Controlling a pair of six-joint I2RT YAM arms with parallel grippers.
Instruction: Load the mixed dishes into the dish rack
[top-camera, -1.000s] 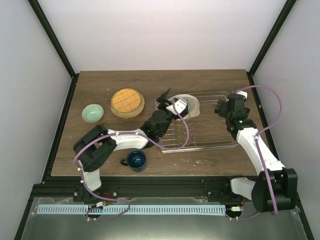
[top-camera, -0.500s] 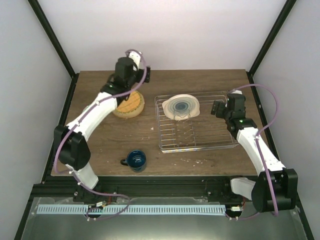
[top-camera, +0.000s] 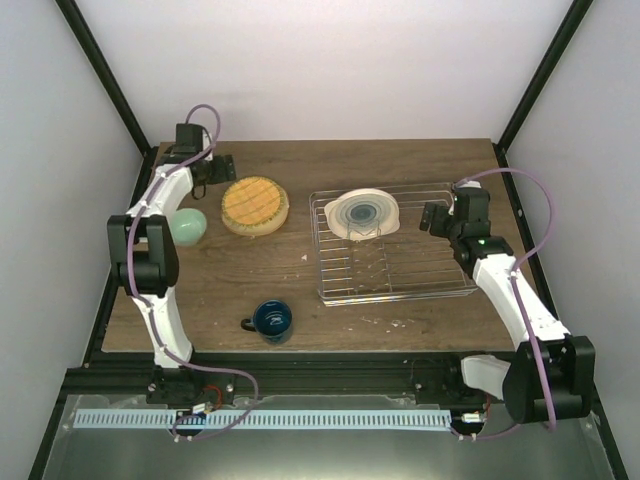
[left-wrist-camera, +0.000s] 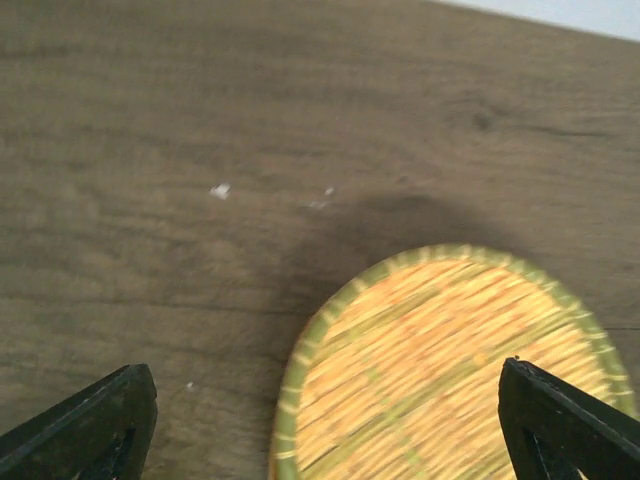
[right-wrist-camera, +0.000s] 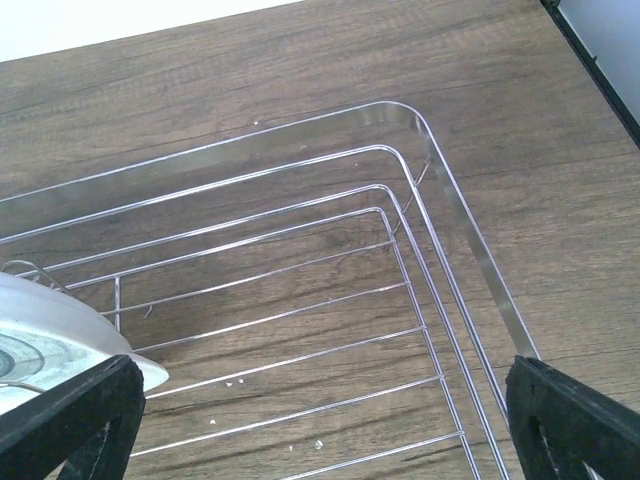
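A cream plate with teal rings (top-camera: 364, 213) leans upright in the silver wire dish rack (top-camera: 440, 285); its pale edge (right-wrist-camera: 70, 335) shows in the right wrist view. The yellow-orange plate (top-camera: 255, 202) tops a stack left of the rack, and its green-edged rim (left-wrist-camera: 440, 370) fills the left wrist view. My left gripper (top-camera: 224, 166) hangs open just left of and behind this stack, holding nothing. A pale mint bowl (top-camera: 187, 226) sits at the table's left, partly behind my left arm. The dark blue mug (top-camera: 272, 318) stands near the front. My right gripper (top-camera: 431, 217) is open over the rack's far right part.
Bare rack wires (right-wrist-camera: 300, 330) lie under my right gripper (right-wrist-camera: 320, 430), with the rim corner (right-wrist-camera: 420, 125) beyond. Small crumbs (left-wrist-camera: 220, 190) dot the wood behind the plate stack. Black frame posts (top-camera: 110, 90) flank the table's back corners.
My left arm has left the cream plate standing in the rack and swung across to the table's far left, beside the plate stack. The right arm has barely moved.
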